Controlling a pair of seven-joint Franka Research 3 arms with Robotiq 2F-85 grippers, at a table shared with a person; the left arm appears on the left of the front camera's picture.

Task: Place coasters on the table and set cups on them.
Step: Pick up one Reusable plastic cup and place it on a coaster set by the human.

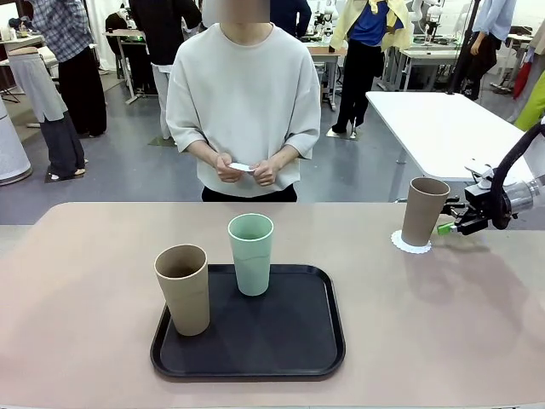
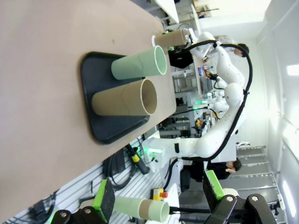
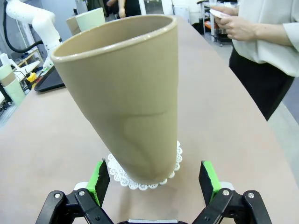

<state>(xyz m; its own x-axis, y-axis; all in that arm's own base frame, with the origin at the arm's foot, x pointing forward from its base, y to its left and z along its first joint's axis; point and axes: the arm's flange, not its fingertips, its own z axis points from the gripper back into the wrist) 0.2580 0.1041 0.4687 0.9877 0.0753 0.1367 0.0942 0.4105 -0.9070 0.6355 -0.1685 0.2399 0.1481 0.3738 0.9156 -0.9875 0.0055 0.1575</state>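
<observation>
A tan cup stands upright on a white lacy coaster at the right of the beige table. My right gripper is just to its right, open. In the right wrist view the same cup rises from its coaster, and the green pads stand apart from it on both sides. A second tan cup and a mint cup stand on the black tray. My left gripper is open and holds nothing, off the table's edge. The person's hands hold white coasters.
The person stands at the table's far edge, in the middle. A white-topped table is behind at the right. The left wrist view shows the tray with both cups on it, and a shelf with stacked cups below the table.
</observation>
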